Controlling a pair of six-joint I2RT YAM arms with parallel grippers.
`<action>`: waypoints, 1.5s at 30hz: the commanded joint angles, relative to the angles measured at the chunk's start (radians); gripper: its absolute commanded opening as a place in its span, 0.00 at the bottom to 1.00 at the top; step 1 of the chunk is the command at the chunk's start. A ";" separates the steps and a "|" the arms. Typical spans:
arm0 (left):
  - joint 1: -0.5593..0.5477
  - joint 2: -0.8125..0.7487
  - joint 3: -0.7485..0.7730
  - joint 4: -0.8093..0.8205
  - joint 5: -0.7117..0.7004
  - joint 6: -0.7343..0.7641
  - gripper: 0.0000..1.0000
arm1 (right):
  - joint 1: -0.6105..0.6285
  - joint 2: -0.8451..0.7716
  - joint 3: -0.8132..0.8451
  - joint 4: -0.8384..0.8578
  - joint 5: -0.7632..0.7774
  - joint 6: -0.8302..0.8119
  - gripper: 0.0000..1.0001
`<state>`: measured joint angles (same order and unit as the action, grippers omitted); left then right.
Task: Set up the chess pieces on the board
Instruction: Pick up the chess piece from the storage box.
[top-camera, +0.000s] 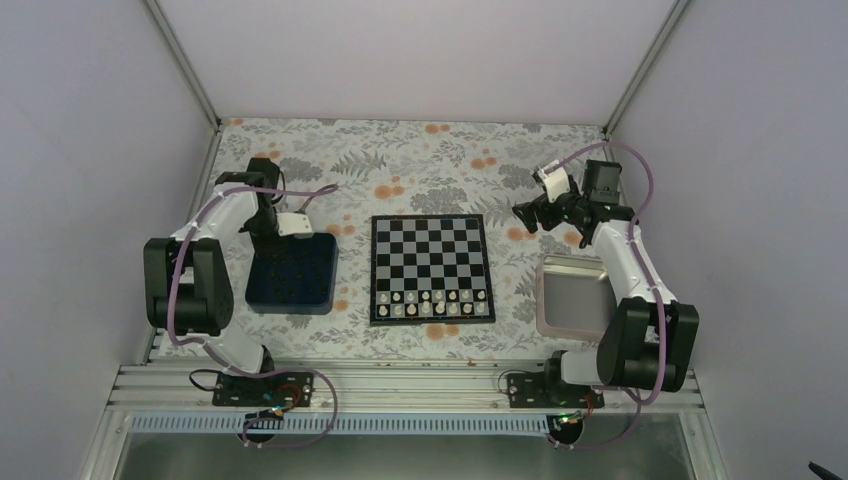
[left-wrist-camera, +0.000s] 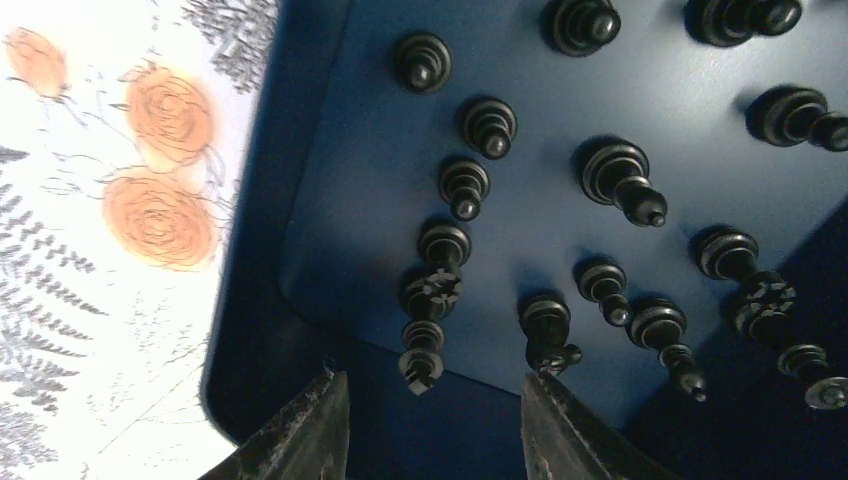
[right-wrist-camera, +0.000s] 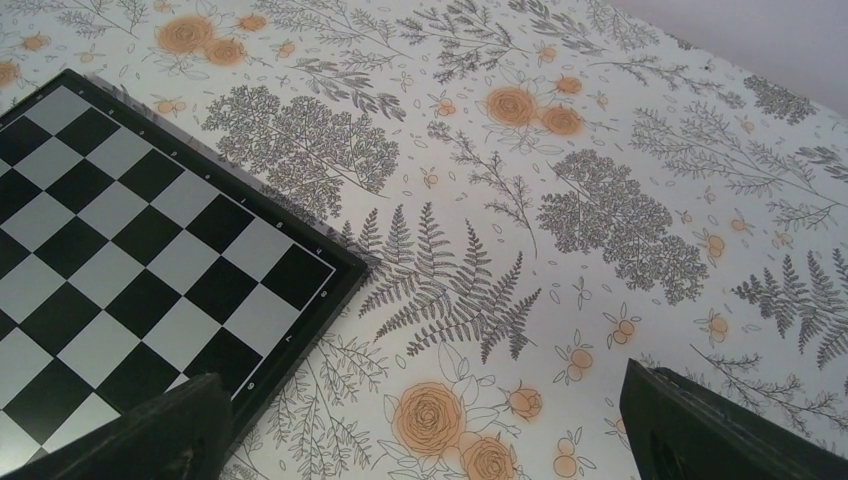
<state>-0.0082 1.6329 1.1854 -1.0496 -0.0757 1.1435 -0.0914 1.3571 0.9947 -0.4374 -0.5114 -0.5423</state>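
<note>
The table (top-camera: 420, 160) is covered in pictures of orange flowers and grey leaves. Three flat things lie on it, side by side: a blue tray (top-camera: 300, 306) on the left, the board (top-camera: 430, 250) in the middle, a silver tray (top-camera: 545, 300) on the right.

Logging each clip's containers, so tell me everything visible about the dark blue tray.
The dark blue tray is square with rounded corners, a flat floor and a low raised rim, matte like plastic. It lies flat on the floral tablecloth, left of the chessboard and apart from it. Small black chess pieces stand scattered on its floor. The left gripper hovers over one edge, jaws apart, gripping nothing.
</note>
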 joint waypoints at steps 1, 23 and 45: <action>0.006 0.020 -0.033 0.024 -0.047 -0.003 0.43 | 0.012 0.009 0.002 -0.006 -0.019 -0.020 1.00; 0.039 0.085 -0.083 0.148 -0.079 -0.008 0.34 | 0.014 0.019 -0.005 -0.011 -0.025 -0.028 1.00; 0.006 -0.003 0.142 -0.086 0.004 -0.053 0.16 | 0.013 0.010 -0.010 -0.004 -0.015 -0.034 1.00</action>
<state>0.0216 1.7027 1.2243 -1.0286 -0.1104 1.1057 -0.0853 1.3750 0.9939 -0.4431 -0.5140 -0.5606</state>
